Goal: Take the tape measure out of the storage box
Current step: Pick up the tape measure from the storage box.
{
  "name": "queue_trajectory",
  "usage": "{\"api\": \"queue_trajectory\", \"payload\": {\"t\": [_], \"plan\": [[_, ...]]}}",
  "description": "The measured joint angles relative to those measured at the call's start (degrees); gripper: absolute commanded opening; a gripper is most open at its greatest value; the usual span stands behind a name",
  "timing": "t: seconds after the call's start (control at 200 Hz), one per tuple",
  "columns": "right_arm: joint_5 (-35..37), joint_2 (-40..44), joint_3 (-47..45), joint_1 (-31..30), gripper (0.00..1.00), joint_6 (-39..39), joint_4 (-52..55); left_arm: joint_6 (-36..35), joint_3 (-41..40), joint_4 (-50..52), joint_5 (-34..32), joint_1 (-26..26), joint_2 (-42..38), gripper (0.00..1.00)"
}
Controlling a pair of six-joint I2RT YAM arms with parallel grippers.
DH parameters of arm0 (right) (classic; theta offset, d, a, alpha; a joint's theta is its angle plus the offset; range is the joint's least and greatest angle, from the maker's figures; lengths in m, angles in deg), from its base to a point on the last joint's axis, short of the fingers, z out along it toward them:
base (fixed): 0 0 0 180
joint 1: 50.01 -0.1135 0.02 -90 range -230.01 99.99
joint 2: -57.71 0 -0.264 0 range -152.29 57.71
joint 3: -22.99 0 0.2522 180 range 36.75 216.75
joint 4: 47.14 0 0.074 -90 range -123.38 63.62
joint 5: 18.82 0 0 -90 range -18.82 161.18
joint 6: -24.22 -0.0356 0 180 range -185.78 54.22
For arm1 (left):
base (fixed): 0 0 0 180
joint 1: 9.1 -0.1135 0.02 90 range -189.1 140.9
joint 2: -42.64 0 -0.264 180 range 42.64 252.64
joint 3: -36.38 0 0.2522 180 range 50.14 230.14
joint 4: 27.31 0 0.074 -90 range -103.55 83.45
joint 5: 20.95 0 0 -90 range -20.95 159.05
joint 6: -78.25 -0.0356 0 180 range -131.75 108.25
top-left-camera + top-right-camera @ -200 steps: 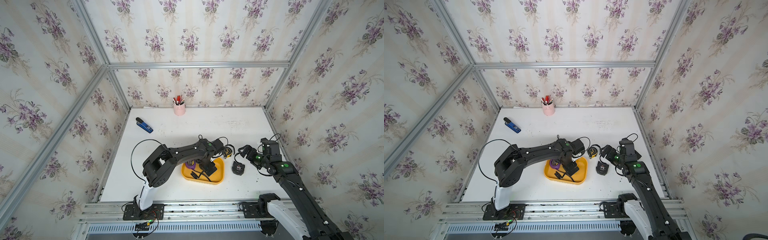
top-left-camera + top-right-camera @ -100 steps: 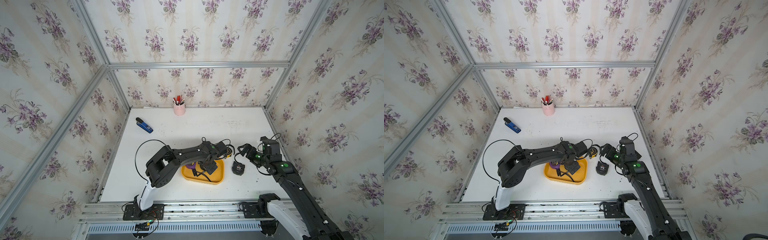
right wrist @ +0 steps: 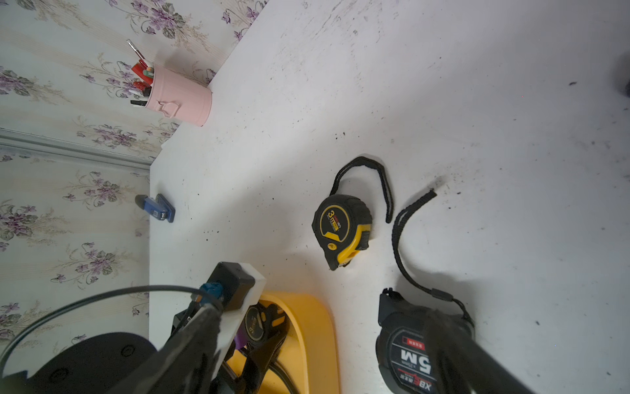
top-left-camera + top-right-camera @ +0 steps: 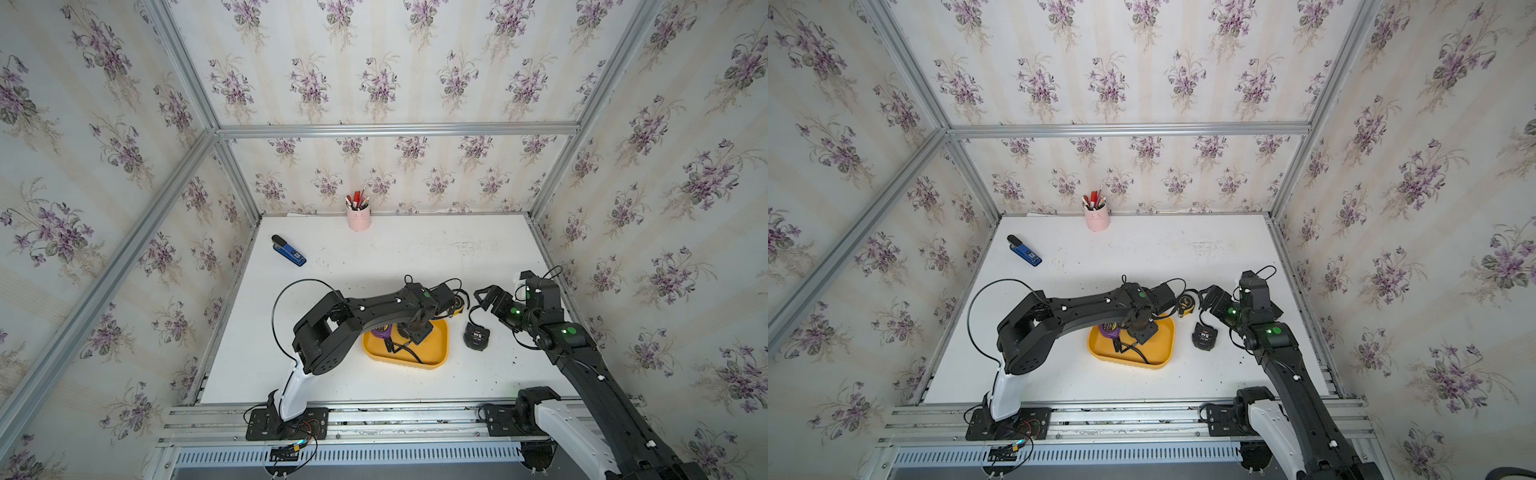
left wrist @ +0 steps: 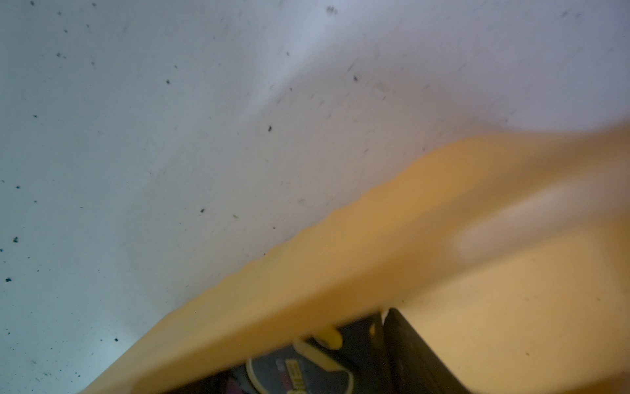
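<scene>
The left gripper (image 3: 260, 329) is reaching down into the shallow mustard-yellow plastic tray (image 4: 436, 362). Its black fingers (image 3: 276, 319) are standing on either side of the black tape measure with a round 3m label (image 3: 253, 324), drawn partly together and close against its body. In the left wrist view one finger (image 5: 409, 348) is lying just beside that tape measure (image 5: 306, 370). That picture is blurred, so I cannot tell whether the fingers are truly clamping it or only flanking it. The tape measure is sitting inside the tray, close to one of its walls.

The right gripper (image 4: 481, 298) is hovering over the white table (image 4: 415, 249) with its fingers spread wide, gripping nothing. In the right wrist view one blurred finger (image 3: 453, 351) is showing in front of the black tape measure marked 5M (image 3: 409, 358). This one is lying on the table just off the tray's right end, as both top views show (image 4: 1204, 336).

Besides the flanked tape measure, the tray is holding a purple round object (image 4: 1109, 330) and some black cords (image 4: 406, 352) trailing across its floor. Beyond the tray's far right corner, a black-and-yellow tape measure marked 3m (image 3: 341, 228) is lying on the table, its black strap curling beside it.

A pink cylindrical pen cup (image 4: 358, 219) is standing against the back wall, holding red and pale pens (image 4: 356, 198). A blue stapler (image 4: 289, 250) is lying near the table's left edge, well apart from the tray.
</scene>
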Motion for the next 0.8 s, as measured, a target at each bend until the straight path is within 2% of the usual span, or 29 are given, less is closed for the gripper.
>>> {"api": "queue_trajectory", "payload": {"t": [0.17, 0.34, 0.51, 0.694, 0.799], "plan": [[-0.46, 1.2, -0.04, 0.0, 0.95, 0.0, -0.02, 0.26, 1.92, 3.26, 0.13, -0.02, -1.14, 0.21], [-1.81, 4.0, -0.24, 0.0, 0.95, 0.59, -0.48, 2.34, 9.38, 9.03, 0.61, 0.0, -4.07, 0.16], [-4.17, 7.8, -1.2, 0.0, 0.95, 1.27, -2.38, 6.05, 23.69, 17.51, 2.21, -0.72, -3.76, 0.25], [-6.23, 12.39, -2.95, -0.02, 0.94, 1.2, -5.11, 11.87, 40.89, 21.99, 6.78, -4.39, -0.42, 0.22], [-7.82, 14.82, -3.76, -0.04, 0.94, 1.05, -7.54, 15.67, 44.54, 20.57, 10.27, -6.6, -0.81, 0.21]]}}
